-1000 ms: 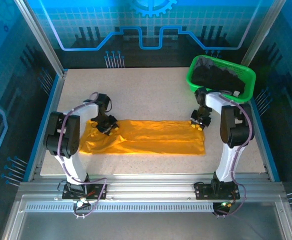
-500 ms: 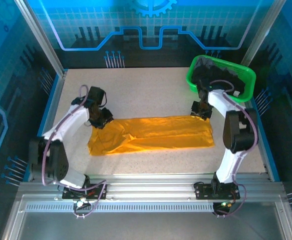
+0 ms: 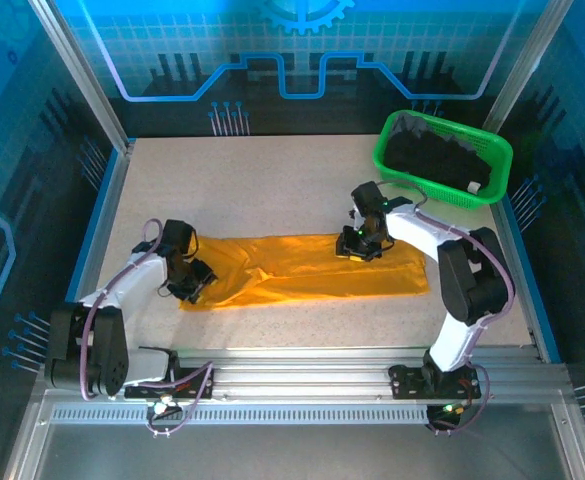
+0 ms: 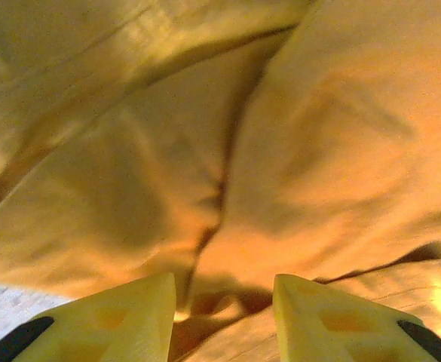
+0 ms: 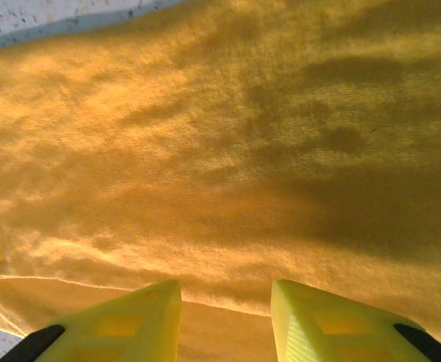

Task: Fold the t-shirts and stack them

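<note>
Top external, left end effector (image 3: 190,285) nearer, right end effector (image 3: 357,247) inward over t-shirt (image 3: 302,272)

Probably a robotics lab: aluminium-framed cell (image 3: 302,382), blue printed panels (image 3: 302,60).

- White shells and black joint housings on left arm (image 3: 122,288) and right arm (image 3: 420,226).
- Purple cables (image 3: 150,230) looped along both.
- Yellow wedge fingers (image 4: 122,320), triangular recesses, black backs, on left hand (image 4: 222,317) and right hand (image 5: 225,320).
</note>
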Available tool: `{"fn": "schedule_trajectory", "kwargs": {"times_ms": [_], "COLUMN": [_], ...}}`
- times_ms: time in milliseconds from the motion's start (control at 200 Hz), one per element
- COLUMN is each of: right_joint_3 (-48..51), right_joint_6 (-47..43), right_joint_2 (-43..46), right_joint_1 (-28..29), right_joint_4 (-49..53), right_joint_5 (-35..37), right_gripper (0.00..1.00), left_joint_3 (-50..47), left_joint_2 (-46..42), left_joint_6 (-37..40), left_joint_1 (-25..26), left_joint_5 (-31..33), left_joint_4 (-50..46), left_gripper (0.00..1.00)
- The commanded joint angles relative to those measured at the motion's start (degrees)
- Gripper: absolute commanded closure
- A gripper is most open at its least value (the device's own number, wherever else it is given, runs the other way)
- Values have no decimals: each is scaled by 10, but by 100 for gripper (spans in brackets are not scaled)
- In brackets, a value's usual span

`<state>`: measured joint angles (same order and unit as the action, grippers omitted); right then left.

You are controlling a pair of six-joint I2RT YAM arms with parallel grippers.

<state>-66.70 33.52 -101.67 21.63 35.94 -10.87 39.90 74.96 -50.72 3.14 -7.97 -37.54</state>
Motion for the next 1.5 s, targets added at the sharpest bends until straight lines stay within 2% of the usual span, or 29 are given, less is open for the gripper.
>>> {"fn": "schedule_trajectory", "kwargs": {"times_ms": [0, 265, 415, 670, 805, 975, 1120, 1381, 1496], "right_joint_3": [-8, -5, -11, -16, -21, -19, -14, -9, -11], "right_joint_6": [-10, -3, -7, -6, -6, -4, -1, -1, -4], "right_joint_2": [-15, -22, -27, -36, -40, -41, -41, -37, -39], "right_joint_1": [-4, -7, -8, -8, -8, -8, -8, -8, -9], "right_joint_4": [0, -1, 3, 1, 3, 1, -2, 0, 6], "right_joint_5": [-31, -34, -37, -41, -40, -40, -38, -37, -35], "right_gripper": [62, 63, 62, 62, 62, 62, 62, 63, 63], "left_joint_3": [-14, -34, -22, -43, -39, -17, -11, -16, -2], "left_joint_2": [6, 20, 22, 28, 30, 22, 16, 4, -7], "left_joint_6": [4, 7, 24, 28, 19, 15, 18, 22, 25], "left_joint_1": [-6, -6, -3, 8, 22, 29, 29, 29, 29], "left_joint_5": [-17, -16, 19, 1, -13, -10, -13, -9, -2], "left_joint_4": [57, 62, 30, 73, 103, 85, 80, 71, 47], "left_gripper": [63, 67, 65, 62, 64, 68, 74, 98, 100]}}
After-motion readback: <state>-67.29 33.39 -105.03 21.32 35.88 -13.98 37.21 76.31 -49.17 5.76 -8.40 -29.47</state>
